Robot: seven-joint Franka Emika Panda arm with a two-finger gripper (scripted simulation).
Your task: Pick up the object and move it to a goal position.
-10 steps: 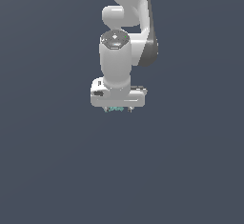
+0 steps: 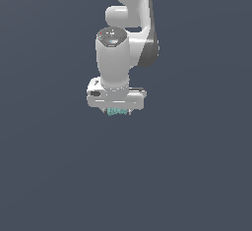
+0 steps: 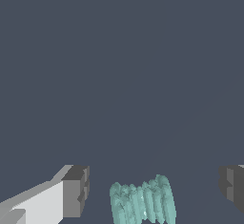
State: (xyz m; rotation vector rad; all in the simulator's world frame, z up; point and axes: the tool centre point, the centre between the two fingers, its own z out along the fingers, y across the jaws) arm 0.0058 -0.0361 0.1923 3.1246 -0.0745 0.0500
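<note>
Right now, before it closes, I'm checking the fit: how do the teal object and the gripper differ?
The object is teal and ridged; the gripper is white with notched dark pads. The object is narrower than the open gripper and sits between its pads, touching neither.

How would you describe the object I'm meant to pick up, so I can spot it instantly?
Find the white-grey robot arm against the plain dark slate background and follow it down to its white gripper. Between the open jaws sits a small teal ridged, knobbly lump, the only coloured thing in view, touching neither jaw.
</note>
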